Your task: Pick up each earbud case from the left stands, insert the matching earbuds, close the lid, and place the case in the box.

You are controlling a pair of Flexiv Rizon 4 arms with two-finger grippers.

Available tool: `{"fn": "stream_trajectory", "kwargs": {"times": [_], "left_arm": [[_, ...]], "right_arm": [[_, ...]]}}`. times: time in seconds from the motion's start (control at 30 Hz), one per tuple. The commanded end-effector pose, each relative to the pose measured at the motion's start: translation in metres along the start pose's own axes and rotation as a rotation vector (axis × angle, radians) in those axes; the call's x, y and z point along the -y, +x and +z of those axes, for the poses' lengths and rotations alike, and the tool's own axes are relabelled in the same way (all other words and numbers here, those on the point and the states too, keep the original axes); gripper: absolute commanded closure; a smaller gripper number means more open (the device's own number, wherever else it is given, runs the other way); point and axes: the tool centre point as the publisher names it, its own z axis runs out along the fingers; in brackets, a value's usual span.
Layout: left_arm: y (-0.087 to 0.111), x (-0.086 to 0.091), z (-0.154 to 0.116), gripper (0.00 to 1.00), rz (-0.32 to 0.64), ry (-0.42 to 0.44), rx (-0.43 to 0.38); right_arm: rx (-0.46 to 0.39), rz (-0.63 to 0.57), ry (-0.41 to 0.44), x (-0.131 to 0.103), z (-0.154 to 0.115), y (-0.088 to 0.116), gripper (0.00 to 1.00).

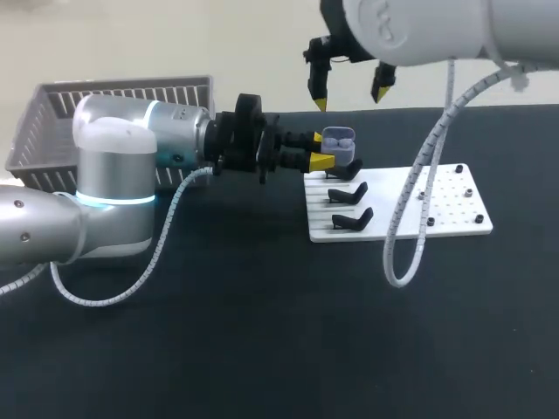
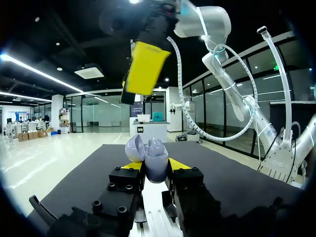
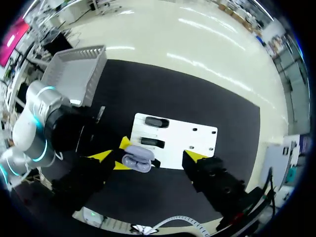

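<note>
My left gripper [image 1: 321,150] is shut on a lavender earbud case [image 1: 339,141], held just over the near end of the white stand board [image 1: 437,205]. The left wrist view shows the case [image 2: 156,160] between the yellow-tipped fingers, its lid [image 2: 134,147] hinged open and a pale earbud sitting in the top. My right gripper [image 1: 349,94] hangs open a short way above the case, nothing between its fingers. From the right wrist view, the case [image 3: 137,159] lies below, midway between the spread right gripper [image 3: 148,157] tips.
Three empty black stands [image 1: 349,194] sit in a row at the board's left end. A grey slatted basket [image 1: 52,109] stands at the table's back left. The right arm's white cable [image 1: 410,218] loops down over the board.
</note>
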Motion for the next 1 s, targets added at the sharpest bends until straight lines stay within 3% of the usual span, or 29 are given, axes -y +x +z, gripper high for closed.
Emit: {"fn": "stream_trajectory", "kwargs": {"times": [0.03, 0.4, 0.7, 1.0], "left_arm": [[0.000, 0.000, 0.000, 1.00, 0.001, -0.001, 0.001], [0.000, 0.000, 0.000, 1.00, 0.001, -0.001, 0.001], [0.000, 0.000, 0.000, 1.00, 0.001, -0.001, 0.001], [0.000, 0.000, 0.000, 1.00, 0.001, -0.001, 0.001]], "right_arm": [[-0.031, 0.050, -0.016, 0.013, 0.015, -0.017, 0.00], [-0.099, 0.129, -0.016, 0.036, 0.051, -0.030, 0.00], [-0.134, 0.141, -0.019, 0.042, 0.062, -0.016, 0.00], [-0.154, 0.108, -0.033, 0.031, 0.056, 0.003, 0.00]]}}
